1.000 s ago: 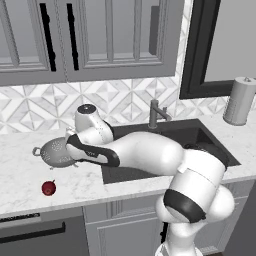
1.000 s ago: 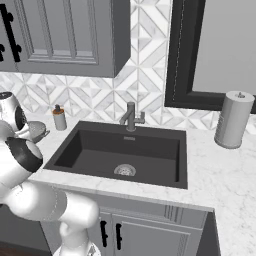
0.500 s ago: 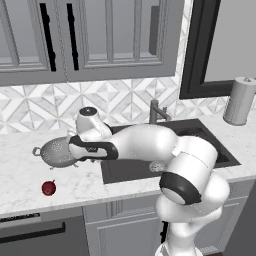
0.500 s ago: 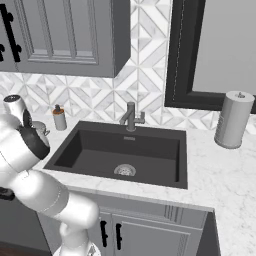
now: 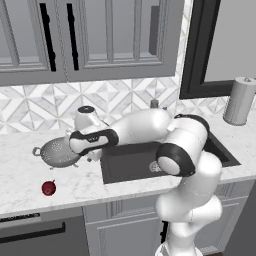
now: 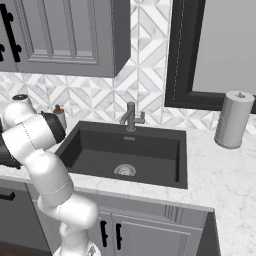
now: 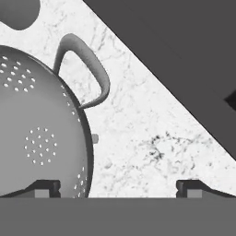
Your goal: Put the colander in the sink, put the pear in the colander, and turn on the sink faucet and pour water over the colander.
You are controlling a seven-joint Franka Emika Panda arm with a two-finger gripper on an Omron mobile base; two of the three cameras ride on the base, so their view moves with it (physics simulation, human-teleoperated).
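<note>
Nothing of the task looks done yet. The sink (image 6: 125,150) lies to one side of the tool, its basin bare, and the sink faucet (image 6: 130,117) behind it runs no water. The colander (image 5: 57,151) stands on the white table (image 5: 75,182) directly beneath the tool (image 7: 118,188), whose tips are spread wide, straddling the near rim and gripping nothing. The pear (image 5: 48,188) lies on the table beyond the colander, apart from it. Grasping, moving, loading and rinsing all remain.
</note>
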